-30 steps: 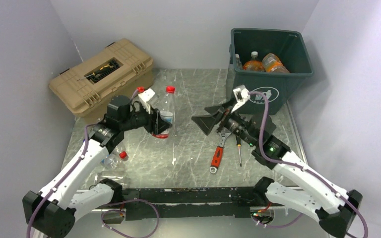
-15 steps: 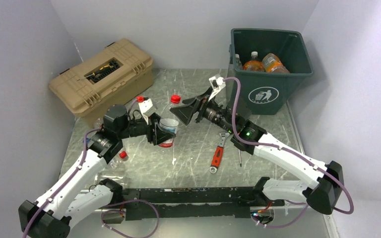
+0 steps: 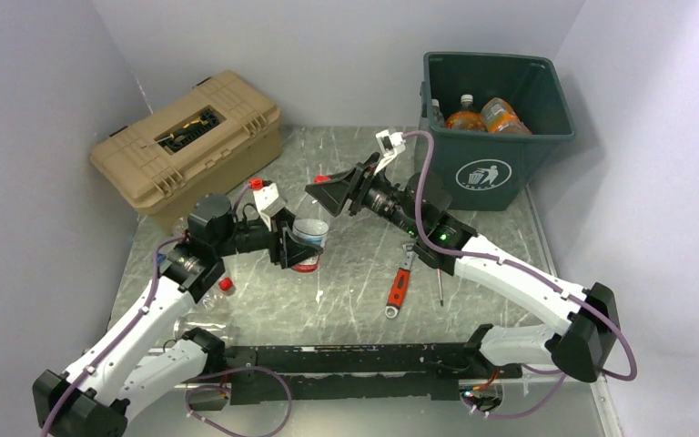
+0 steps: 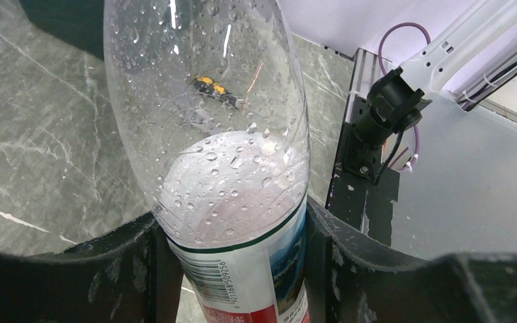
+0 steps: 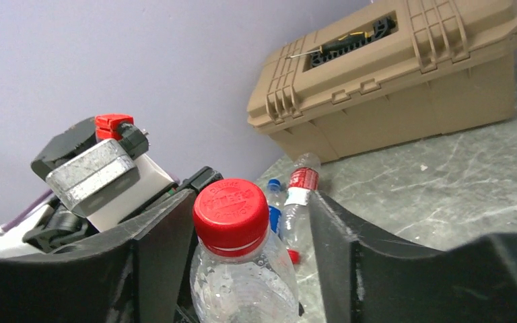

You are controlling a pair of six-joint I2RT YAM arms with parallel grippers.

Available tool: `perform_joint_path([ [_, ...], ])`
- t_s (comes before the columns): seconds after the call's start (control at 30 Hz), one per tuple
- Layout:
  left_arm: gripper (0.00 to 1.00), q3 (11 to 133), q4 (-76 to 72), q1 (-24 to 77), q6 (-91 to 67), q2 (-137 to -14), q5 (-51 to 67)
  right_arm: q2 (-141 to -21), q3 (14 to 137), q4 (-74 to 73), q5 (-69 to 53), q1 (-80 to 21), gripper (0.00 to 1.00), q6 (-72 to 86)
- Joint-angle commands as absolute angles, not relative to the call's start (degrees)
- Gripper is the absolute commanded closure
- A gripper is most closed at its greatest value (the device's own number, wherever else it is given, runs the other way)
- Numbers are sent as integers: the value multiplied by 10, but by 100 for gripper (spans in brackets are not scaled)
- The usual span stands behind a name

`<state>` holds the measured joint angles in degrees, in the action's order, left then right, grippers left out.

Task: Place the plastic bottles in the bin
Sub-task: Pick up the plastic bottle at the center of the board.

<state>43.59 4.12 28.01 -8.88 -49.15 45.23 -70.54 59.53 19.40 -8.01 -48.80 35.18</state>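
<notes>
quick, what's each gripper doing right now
left gripper: shut on the clear bottle
right gripper: open, straddling that bottle's red cap, not gripping it

The toolbox (image 3: 187,137) is blocking the far left and the bin (image 3: 519,168) the far right, leaving open surface (image 3: 346,146) between. A wrench (image 3: 400,283) and screwdriver (image 3: 438,276) are lying under the right arm (image 3: 510,273); a clamped bottle (image 3: 309,235) is occupying the middle.

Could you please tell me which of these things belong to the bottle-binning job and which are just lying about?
Job: clear red-capped bottle in the left gripper; other loose bottles; orange bottles inside the green bin.
Lying about: tan toolbox; red-handled wrench; screwdriver.
</notes>
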Motion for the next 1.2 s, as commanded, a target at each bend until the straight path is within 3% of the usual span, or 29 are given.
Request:
perform_joint_path([
  [0.0, 57, 437, 24, 285, -92, -479, 463, -708, 618, 240, -87, -487, 40, 368],
  [0.2, 57, 437, 27, 287, -91, -476, 458, -717, 628, 229, -112, -488, 47, 372],
  [0.4, 56, 437, 31, 289, -88, -475, 450, -719, 626, 222, -126, -488, 84, 373],
  [0.47, 45, 439, 36, 289, -89, -476, 445, -712, 622, 218, -126, -488, 100, 369],
  [0.5, 29, 441, 42, 289, -91, -477, 438, -708, 621, 213, -124, -488, 100, 365],
  [0.53, 21, 444, 48, 289, -92, -477, 429, -704, 620, 209, -122, -488, 100, 360],
  [0.57, 3, 446, 55, 289, -95, -475, 416, -698, 621, 201, -119, -488, 100, 355],
  [0.8, 0, 439, 43, 282, -107, -423, 325, -661, 691, 51, -84, -487, 100, 264],
  [1.0, 1, 399, 5, 267, -122, -340, 235, -641, 819, -92, 55, -482, 100, 111],
  [1.17, 1, 391, -6, 256, -124, -327, 195, -656, 906, -109, 197, -479, 100, 24],
])
